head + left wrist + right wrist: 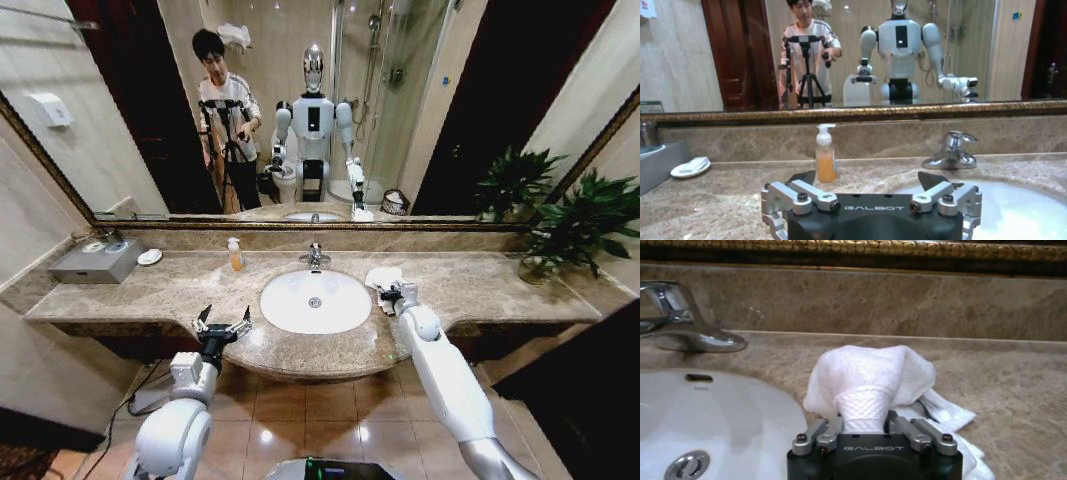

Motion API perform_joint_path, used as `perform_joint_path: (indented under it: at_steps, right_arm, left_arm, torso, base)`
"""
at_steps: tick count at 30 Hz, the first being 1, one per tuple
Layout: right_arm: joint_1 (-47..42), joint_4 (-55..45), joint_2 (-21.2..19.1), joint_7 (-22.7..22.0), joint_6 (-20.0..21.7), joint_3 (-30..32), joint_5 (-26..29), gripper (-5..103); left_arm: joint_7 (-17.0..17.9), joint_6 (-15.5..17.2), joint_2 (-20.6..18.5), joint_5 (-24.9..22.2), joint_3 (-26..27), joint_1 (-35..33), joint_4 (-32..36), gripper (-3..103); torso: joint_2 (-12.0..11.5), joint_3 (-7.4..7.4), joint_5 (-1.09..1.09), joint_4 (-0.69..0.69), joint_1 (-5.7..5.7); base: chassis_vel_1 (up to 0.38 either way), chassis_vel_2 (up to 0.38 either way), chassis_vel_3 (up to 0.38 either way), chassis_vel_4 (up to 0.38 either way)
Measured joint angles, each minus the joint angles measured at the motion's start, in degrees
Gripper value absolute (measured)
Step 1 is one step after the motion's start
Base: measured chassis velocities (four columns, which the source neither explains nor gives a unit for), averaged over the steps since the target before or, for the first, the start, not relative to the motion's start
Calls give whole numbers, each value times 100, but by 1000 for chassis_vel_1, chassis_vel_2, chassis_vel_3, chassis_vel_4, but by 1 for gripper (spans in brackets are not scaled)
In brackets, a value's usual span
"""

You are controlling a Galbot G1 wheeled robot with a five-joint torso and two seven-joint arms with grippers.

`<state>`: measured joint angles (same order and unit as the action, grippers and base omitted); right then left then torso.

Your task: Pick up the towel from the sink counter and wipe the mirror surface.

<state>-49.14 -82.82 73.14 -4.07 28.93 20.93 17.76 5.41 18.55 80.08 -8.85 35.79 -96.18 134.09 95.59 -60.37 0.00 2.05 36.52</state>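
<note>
The white towel (870, 372) lies bunched on the sink counter (150, 290) just right of the oval basin (315, 300). My right gripper (863, 422) is closing on a pinched fold of it, and the rest of the cloth trails onto the marble. In the head view the right gripper (390, 296) sits at the towel (381, 276), near the basin's right rim. My left gripper (222, 322) hangs open and empty over the counter's front edge, left of the basin; the left wrist view shows this gripper (867, 177) facing the wall. The wide mirror (400, 100) spans the wall behind the counter.
A chrome tap (314, 257) stands behind the basin, with a soap bottle (235, 254) to its left. A grey box (98, 260) and a soap dish (149, 257) sit at the far left. A potted plant (570, 225) fills the right end.
</note>
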Motion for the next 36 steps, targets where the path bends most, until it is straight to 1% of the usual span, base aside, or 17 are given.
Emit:
perform_joint_path:
  at_steps: [1, 3, 4, 6, 9, 12, 15, 16, 18, 19, 21, 22, 23, 26, 27, 30, 36]
  right_arm:
    - [0, 0, 0, 0, 0, 0, 0, 29]
    - [-8, 1, -26, 1, -33, 21, 66, 19]
    - [-8, 1, -26, 1, -33, 21, 66, 19]
    - [-15, 5, -38, 21, -107, 55, 121, 10]
    - [-131, -137, -52, 17, -251, 115, 244, 10]
    - [-483, -804, -72, -53, -413, 250, 456, 10]
    - [-924, -1557, -25, -145, -847, 411, 309, 10]
    - [-924, -1557, -25, -145, -847, 411, 309, 10]
    - [-1290, -2178, 52, -237, -959, 491, 252, 10]
    - [-1290, -2178, 52, -237, -959, 491, 252, 10]
    - [-1606, -2666, 174, -298, -1027, 504, 227, 10]
    - [-1916, -3022, 330, -307, -1074, 520, 175, 10]
    - [-1916, -3022, 330, -307, -1074, 520, 175, 10]
    - [-2667, -3649, 533, -245, -1340, 564, -67, 10]
    - [-2667, -3649, 533, -245, -1340, 564, -67, 10]
    - [-3080, -3959, 495, -83, -1566, 589, -150, 10]
    - [-3152, -3979, 428, -37, -1692, 599, -249, 10]
  left_arm:
    - [0, 0, 0, 0, 0, 0, 0, 100]
    - [0, 0, 0, 0, 0, 0, 0, 100]
    - [0, 0, 0, 0, 0, 0, 0, 100]
    - [0, 0, 0, 0, 0, 0, 0, 100]
    - [0, 0, 0, 0, 0, 0, 0, 100]
    - [0, 0, 0, 0, 0, 0, 0, 100]
    - [0, 0, 0, 0, 0, 0, 0, 100]
    - [0, 0, 0, 0, 0, 0, 0, 100]
    - [0, 0, 0, 0, 0, 0, 0, 100]
    - [0, 0, 0, 0, 0, 0, 0, 100]
    - [0, 0, 0, 0, 0, 0, 0, 100]
    - [0, 0, 0, 0, 0, -1, 0, 100]
    - [0, 0, 0, 0, 0, -1, 0, 100]
    - [0, 0, 0, 0, 0, 0, 0, 100]
    - [0, 0, 0, 0, 0, 0, 0, 100]
    - [0, 0, 0, 0, 0, 0, 0, 100]
    - [0, 0, 0, 0, 0, 0, 0, 100]
  torso:
    - [0, 0, 0, 0, 0]
    - [0, 0, 1, 1, 0]
    - [0, 0, 1, 1, 0]
    - [0, 0, 0, 1, 0]
    - [0, -1, 1, 0, 0]
    - [0, 0, -1, 0, 0]
    - [0, 0, -1, 0, 0]
    - [0, 0, -1, 0, 0]
    - [0, 0, -1, -2, -1]
    - [0, 0, -1, -2, -1]
    - [0, 0, -2, -1, 0]
    - [0, 1, 0, 1, -1]
    - [0, 1, 0, 1, -1]
    - [0, 1, -1, -2, -1]
    - [0, 1, -1, -2, -1]
    - [1, 1, -1, -1, -1]
    - [0, 0, 0, 1, -1]
  base:
    - [0, 0, 0, 0]
    - [0, 0, 0, 0]
    - [0, 0, 0, 0]
    - [0, 0, 0, 0]
    - [0, 0, 0, 0]
    - [0, 0, 0, 0]
    - [0, 0, 0, 0]
    - [0, 0, 0, 0]
    - [0, 0, 0, 0]
    - [0, 0, 0, 0]
    - [0, 0, 0, 0]
    - [0, 0, 0, 0]
    - [0, 0, 0, 0]
    - [0, 0, 0, 0]
    - [0, 0, 0, 0]
    - [0, 0, 0, 0]
    - [0, 0, 0, 0]
